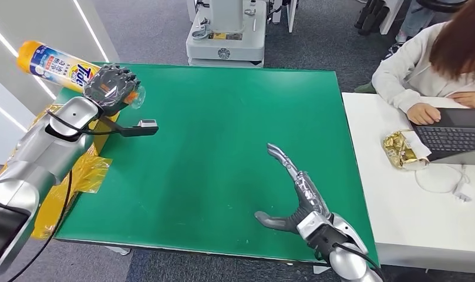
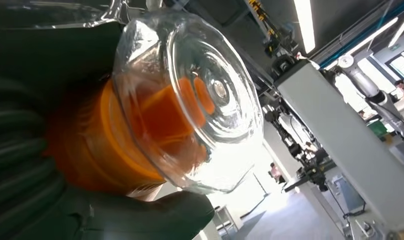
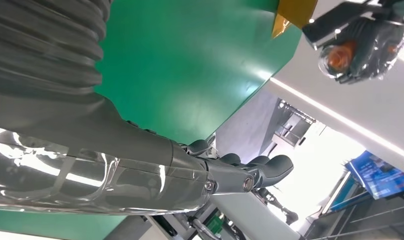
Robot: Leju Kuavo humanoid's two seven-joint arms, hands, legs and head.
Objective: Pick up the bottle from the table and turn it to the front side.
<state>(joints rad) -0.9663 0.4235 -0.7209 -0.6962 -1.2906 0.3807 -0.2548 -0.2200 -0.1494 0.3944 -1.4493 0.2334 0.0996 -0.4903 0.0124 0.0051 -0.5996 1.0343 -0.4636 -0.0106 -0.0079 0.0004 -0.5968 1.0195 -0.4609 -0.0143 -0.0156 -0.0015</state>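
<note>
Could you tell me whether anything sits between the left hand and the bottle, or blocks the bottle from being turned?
Nothing visible does. The left hand already grips the bottle near its clear cap end, raised above the green table at its left edge. The right hand hovers open, well apart.

The bottle (image 1: 57,66) is held above the table's (image 1: 223,153) far left corner by the left hand (image 1: 110,88); the right hand (image 1: 299,197) lies over its near right part, a laptop (image 1: 452,132) beyond its right edge

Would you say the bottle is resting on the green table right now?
No, the left hand holds the bottle raised above the green table.
</note>
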